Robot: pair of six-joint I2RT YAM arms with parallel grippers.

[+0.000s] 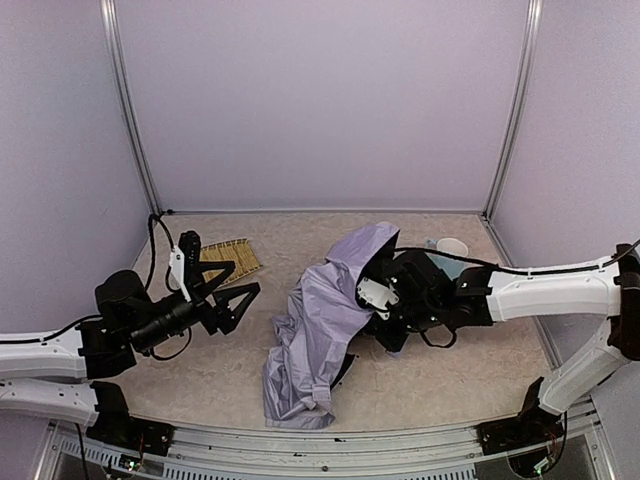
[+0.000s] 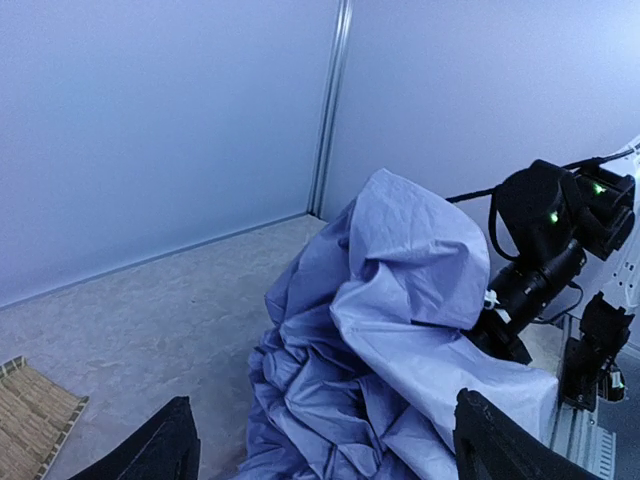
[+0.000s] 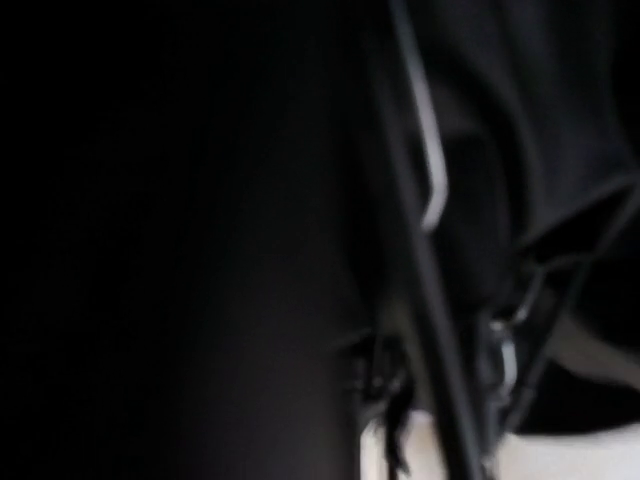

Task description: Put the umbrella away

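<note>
The folding umbrella of pale lavender fabric with a black lining (image 1: pixel 318 335) lies slumped on the speckled beige tabletop (image 1: pixel 200 375), straight ahead of the left gripper (image 1: pixel 246 277) and draped over the front of the right gripper (image 1: pixel 373 298). The left jaws are spread wide and hold nothing; in the left wrist view their two black fingers (image 2: pixel 160 450) frame the crumpled canopy, which starts just past the tips. The right jaws are buried under the fabric, and I cannot tell whether they are parted or pinching anything. The right wrist view shows only dark lining and thin metal ribs (image 3: pixel 430 170) close in front of the lens.

The canopy looks light, limp and slick — a pinch of cloth alone would likely bunch and slide, and the folds would trail. The ribs look thin and probably bend easily, so they are poor places to squeeze. The shaft and handle are not visible from here, yet those stiff parts are likely the surest hold — failing that, a thick gathered bundle of folds. A woven bamboo mat (image 1: pixel 232 258) lies beside the left jaws, apart from the umbrella.
</note>
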